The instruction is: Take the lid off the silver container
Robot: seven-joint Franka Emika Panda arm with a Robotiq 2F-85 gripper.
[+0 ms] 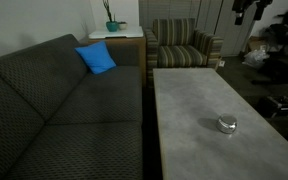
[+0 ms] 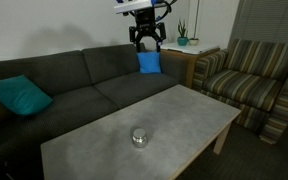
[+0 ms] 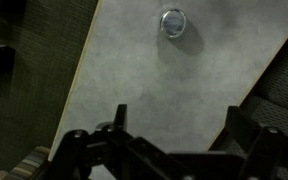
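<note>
Pale grey rectangular surface [image 2: 94, 145] bears the tiny round silver metal container [image 2: 139, 140], its domed silver lid [image 3: 173, 20] on, near the middle; the black claw [image 2: 146, 46] hangs high, well apart, fingers spread, and should descend centred, pinching only the lid.

The silver container [image 1: 227, 124] sits on the grey table [image 1: 184, 100], its lid [image 1: 227, 120] apparently on, though too small to be sure; a dark sofa [image 1: 44, 110] beside the table holds a blue cushion [image 1: 96, 58]; a striped armchair [image 1: 184, 45] stands beyond.
</note>
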